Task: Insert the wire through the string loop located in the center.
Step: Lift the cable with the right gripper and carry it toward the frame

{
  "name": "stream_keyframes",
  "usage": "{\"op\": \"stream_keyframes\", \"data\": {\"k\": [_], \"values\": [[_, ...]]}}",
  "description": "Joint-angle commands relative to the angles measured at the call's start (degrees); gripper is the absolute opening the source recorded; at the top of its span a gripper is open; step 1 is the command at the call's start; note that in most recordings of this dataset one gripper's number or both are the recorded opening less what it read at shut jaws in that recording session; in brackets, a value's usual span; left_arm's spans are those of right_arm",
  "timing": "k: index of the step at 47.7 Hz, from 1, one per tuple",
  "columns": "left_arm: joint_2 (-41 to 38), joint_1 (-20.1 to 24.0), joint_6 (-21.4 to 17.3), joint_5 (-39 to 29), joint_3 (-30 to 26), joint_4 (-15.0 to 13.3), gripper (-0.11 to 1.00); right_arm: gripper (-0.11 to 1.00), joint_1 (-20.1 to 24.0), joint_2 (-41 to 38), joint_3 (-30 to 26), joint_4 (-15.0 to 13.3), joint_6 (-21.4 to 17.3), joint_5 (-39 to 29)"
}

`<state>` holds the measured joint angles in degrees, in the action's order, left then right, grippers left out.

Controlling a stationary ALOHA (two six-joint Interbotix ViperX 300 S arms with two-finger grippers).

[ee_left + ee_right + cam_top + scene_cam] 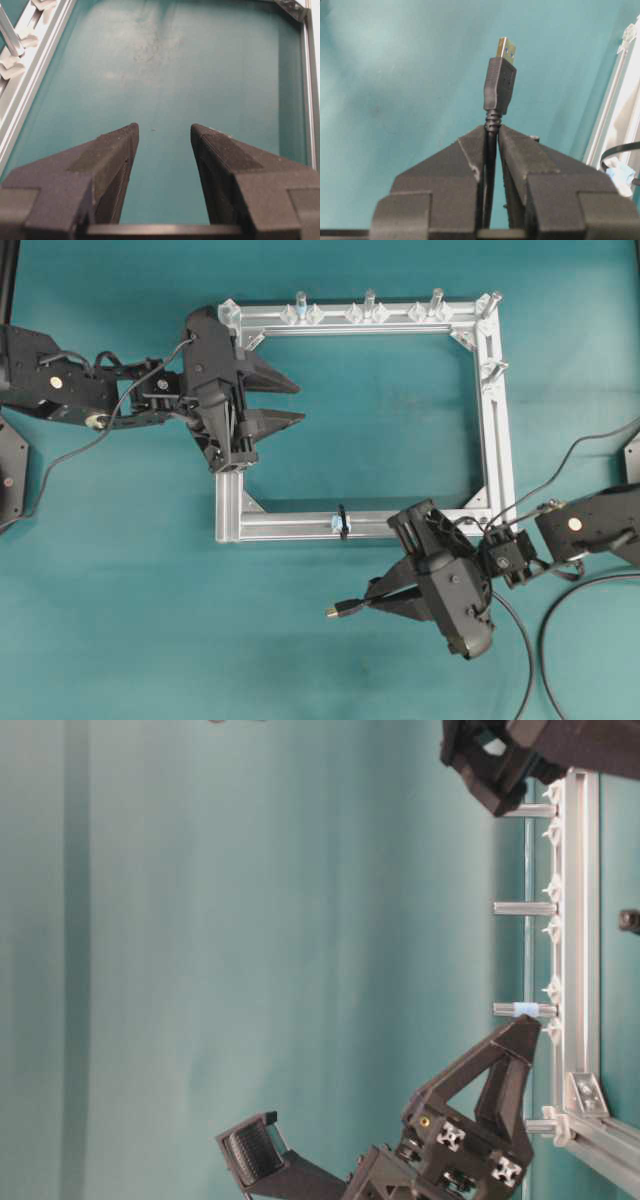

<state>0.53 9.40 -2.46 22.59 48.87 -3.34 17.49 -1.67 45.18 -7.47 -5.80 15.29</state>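
My right gripper (372, 602) (491, 131) is shut on the wire just behind its plug. The black plug (345, 608) (500, 85) with its gold tip sticks out past the fingertips, pointing left over the mat. It lies in front of the frame's near rail, a little below and just right of the string loop (342, 521). The loop stands as a small black ring on a pale-blue mount on that rail, and it shows at the right edge of the right wrist view (620, 150). My left gripper (299, 403) (164, 131) is open and empty, hovering inside the frame near its left rail.
The rectangular aluminium frame (495, 420) lies on the teal mat. Several upright silver bolt posts (369, 302) line its far rail and right corner. Black cables (525, 660) trail over the mat at lower right, behind my right arm.
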Motion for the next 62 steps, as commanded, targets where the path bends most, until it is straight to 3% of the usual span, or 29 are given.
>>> {"op": "stream_keyframes", "data": {"k": [1, 35, 62], "values": [[1.41, -0.18, -0.18, 0.26, -0.88, 0.18, 0.5, 0.1, 0.18, 1.49, -0.53, -0.09, -0.09, 0.09], [1.41, -0.18, -0.18, 0.26, -0.79, 0.18, 0.5, 0.1, 0.09, 4.75, 4.75, 0.26, -0.09, -6.33], [1.41, -0.18, -0.18, 0.26, -0.88, 0.18, 0.5, 0.1, -1.32, 10.02, 9.05, 0.44, -0.09, -7.47]]}}
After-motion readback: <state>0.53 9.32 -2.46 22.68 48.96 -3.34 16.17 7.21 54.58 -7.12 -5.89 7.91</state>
